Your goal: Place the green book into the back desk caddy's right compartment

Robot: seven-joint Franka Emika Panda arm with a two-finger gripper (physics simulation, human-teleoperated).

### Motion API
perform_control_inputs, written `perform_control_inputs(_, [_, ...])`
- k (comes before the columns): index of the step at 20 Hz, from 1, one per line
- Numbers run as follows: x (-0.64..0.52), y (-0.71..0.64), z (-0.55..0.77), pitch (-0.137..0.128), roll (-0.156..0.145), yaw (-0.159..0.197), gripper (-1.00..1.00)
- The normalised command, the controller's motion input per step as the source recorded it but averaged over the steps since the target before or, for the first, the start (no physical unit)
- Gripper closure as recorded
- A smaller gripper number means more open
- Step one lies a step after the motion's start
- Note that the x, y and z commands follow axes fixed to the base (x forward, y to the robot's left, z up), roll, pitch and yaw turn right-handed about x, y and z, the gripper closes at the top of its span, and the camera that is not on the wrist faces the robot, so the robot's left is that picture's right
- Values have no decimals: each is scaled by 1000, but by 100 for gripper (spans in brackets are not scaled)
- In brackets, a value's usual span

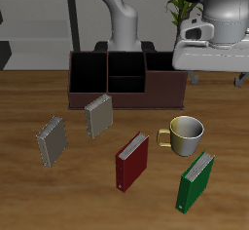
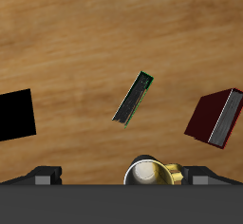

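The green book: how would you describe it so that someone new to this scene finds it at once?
Start at the back desk caddy at the rear of the wooden table, then come forward past the mug. The green book stands there, just in front of the mug. It alone is bright green; its neighbours are one dark red book and two grey books.

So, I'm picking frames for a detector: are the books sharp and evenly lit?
Exterior view: soft even light, no visible shadows under the green book and dark red book, no glare. Wrist view: the green book shows edge-on but crisp; a flat black patch hides detail.
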Motion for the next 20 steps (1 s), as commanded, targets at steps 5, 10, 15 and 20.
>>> perform_control_inputs(5, [313, 104, -70, 10, 32, 19, -100])
perform_control_inputs(10, [299, 35, -125, 18, 17, -17, -100])
perform_control_inputs(15, [284, -73, -127, 0, 2, -34, -100])
perform_control_inputs(20, [232, -147, -183, 12, -22, -57, -100])
